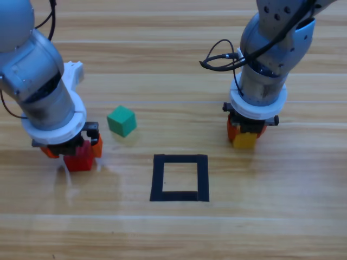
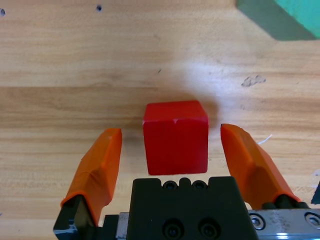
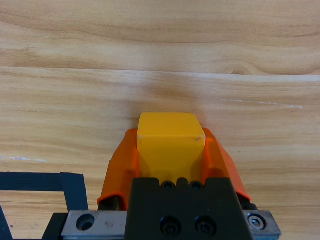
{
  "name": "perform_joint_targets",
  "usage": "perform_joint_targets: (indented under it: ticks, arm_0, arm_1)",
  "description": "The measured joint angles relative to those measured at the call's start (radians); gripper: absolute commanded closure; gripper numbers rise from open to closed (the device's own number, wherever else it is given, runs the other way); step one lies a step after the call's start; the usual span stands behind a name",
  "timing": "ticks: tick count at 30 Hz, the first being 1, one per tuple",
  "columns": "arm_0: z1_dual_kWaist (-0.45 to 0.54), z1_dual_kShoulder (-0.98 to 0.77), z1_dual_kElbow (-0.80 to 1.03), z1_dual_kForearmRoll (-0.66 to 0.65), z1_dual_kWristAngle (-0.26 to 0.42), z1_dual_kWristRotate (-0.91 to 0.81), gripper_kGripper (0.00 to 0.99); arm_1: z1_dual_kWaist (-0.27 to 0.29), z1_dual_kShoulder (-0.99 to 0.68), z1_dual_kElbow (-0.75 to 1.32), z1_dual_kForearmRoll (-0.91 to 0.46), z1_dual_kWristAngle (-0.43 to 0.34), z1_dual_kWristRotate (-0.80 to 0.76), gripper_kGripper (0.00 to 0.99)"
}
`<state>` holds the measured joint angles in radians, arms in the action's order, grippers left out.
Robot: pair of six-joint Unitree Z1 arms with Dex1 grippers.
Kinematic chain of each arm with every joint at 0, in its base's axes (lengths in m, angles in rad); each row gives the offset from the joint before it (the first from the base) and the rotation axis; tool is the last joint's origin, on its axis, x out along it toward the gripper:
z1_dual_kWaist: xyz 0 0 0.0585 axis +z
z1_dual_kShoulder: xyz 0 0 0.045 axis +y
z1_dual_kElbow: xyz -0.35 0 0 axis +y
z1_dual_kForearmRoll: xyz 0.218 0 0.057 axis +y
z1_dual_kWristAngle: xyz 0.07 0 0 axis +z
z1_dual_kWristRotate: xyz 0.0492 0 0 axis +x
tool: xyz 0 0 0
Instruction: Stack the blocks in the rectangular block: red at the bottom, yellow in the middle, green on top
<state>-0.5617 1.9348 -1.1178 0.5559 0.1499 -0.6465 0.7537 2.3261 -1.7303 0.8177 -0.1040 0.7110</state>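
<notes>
The red cube [image 1: 79, 160] [image 2: 176, 136] rests on the table at the left, between the jaws of my left gripper [image 1: 73, 149] [image 2: 171, 137], which stands open around it with a gap on each side. My right gripper [image 1: 246, 132] [image 3: 170, 145] is shut on the yellow cube [image 1: 245, 140] [image 3: 170, 142], right of the tape. The green cube [image 1: 121, 121] [image 2: 302, 12] sits free on the wood, up and right of the red one. The rectangular block, a black tape square [image 1: 180, 177] [image 3: 35, 182], lies at the centre front with nothing inside.
Bare wooden table [image 1: 173, 233] surrounds the tape square on all sides. Black cables [image 1: 222, 57] loop off the right arm above the table.
</notes>
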Motion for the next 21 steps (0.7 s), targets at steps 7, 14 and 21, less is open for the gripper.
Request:
perform_joint_targets:
  ticks: [7, 14, 21]
  arm_0:
    - [0.001, 0.034, 0.008, -0.011, 0.000, 0.000, 0.573]
    - [0.002, 0.034, 0.008, -0.014, 0.006, 0.022, 0.949]
    - [-0.001, -0.001, -0.014, -0.003, 0.024, 0.059, 0.978]
  arm_1:
    - [0.000, -0.025, 0.029, 0.015, 0.005, -0.013, 0.990]
    - [0.001, -0.190, 0.063, 0.055, 0.005, -0.036, 0.990]
    - [0.001, -0.244, 0.064, 0.095, 0.005, -0.040, 0.990]
